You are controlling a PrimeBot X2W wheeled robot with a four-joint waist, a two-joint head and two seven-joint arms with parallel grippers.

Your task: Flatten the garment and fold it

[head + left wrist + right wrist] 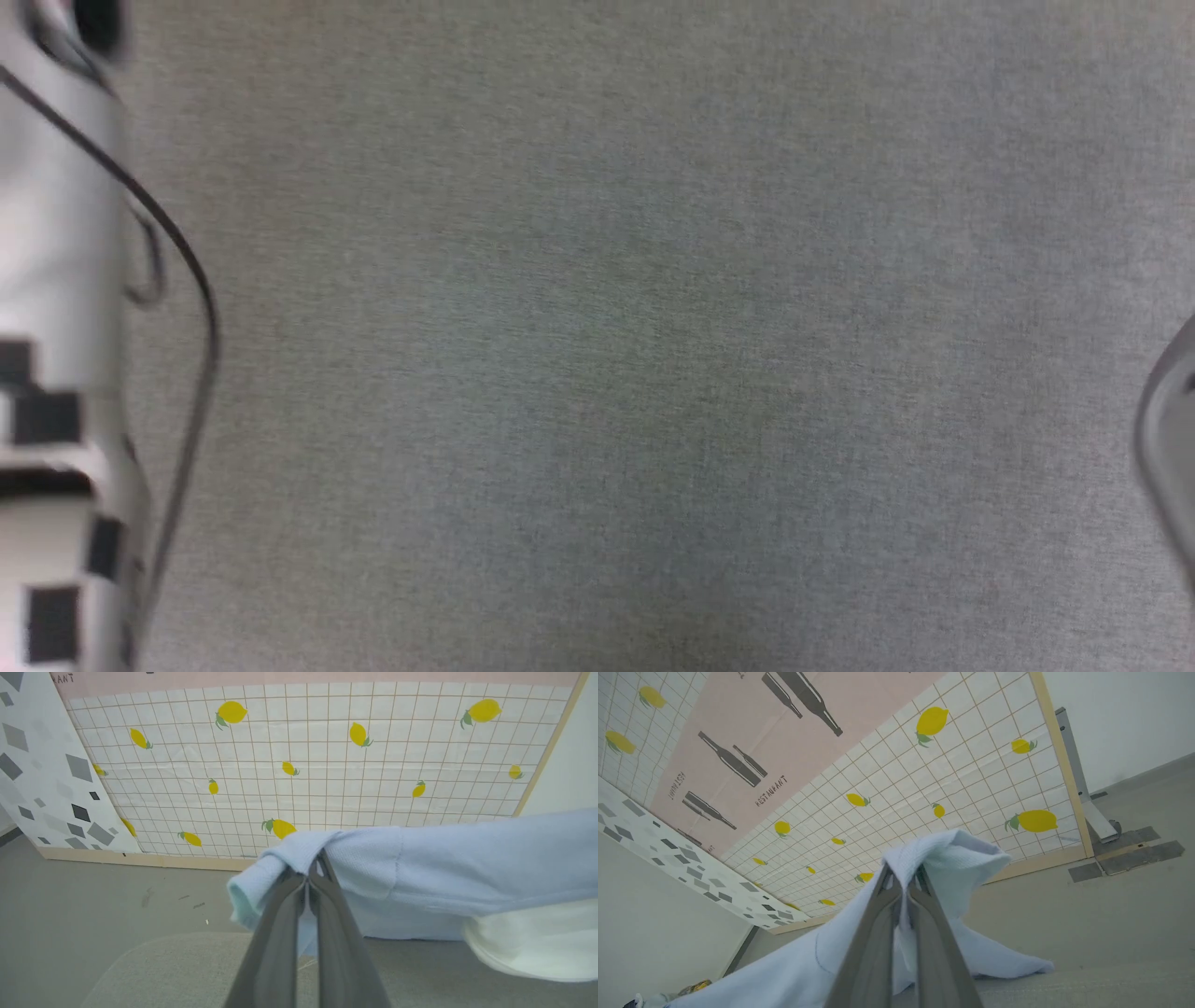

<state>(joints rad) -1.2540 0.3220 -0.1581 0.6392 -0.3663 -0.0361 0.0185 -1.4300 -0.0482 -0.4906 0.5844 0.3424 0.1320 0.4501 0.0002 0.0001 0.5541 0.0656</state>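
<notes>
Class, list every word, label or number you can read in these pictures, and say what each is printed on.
"RESTAURANT": on the pink panel with bottle drawings, right wrist view.
"RANT": a cut-off word end on the pink strip at the left wrist view's top edge.
Too blurred to read: a second word on that panel, left of "RESTAURANT".

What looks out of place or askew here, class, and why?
The light blue T-shirt is bunched, not flat: it hangs pinched in the shut jaws of the left gripper and right gripper, folds drooping around both.
</notes>
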